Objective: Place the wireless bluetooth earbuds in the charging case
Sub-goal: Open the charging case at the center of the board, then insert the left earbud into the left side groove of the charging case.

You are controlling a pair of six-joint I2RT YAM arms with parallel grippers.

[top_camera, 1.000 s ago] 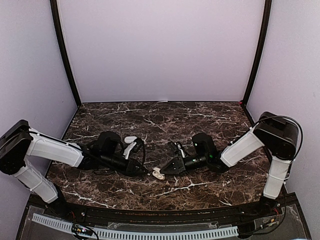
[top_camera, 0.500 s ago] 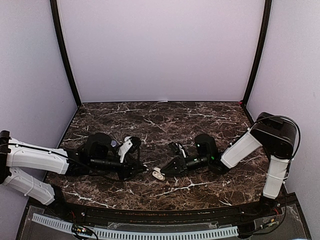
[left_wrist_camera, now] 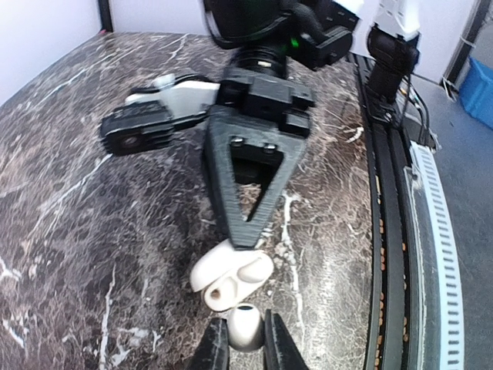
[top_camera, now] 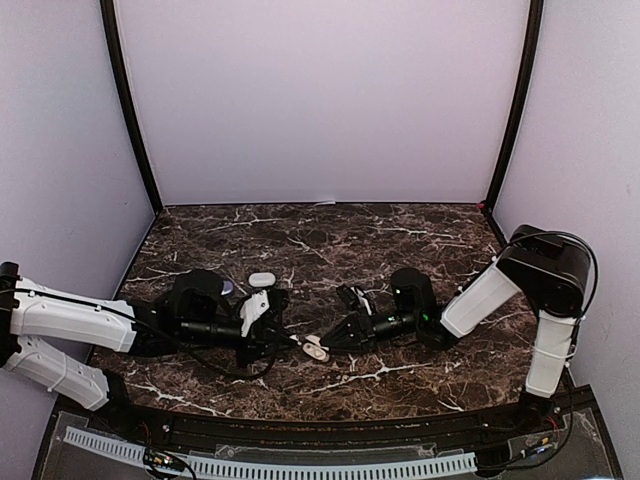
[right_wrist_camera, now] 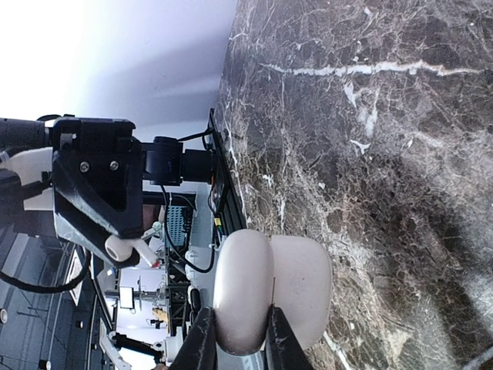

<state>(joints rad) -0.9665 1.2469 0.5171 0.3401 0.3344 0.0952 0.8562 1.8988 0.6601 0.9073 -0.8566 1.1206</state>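
Your left gripper (left_wrist_camera: 243, 341) is pinched shut on a white earbud (left_wrist_camera: 243, 325), which sits just beside the open charging case (left_wrist_camera: 229, 277), on the side of the case facing your left arm. Your right gripper (right_wrist_camera: 237, 327) comes at the case from the opposite side, its jaws narrowed onto one half of the case. The case itself is held above the marble table (top_camera: 400, 240).

Soft even light; right wrist view overexposed upper left; slight blur.
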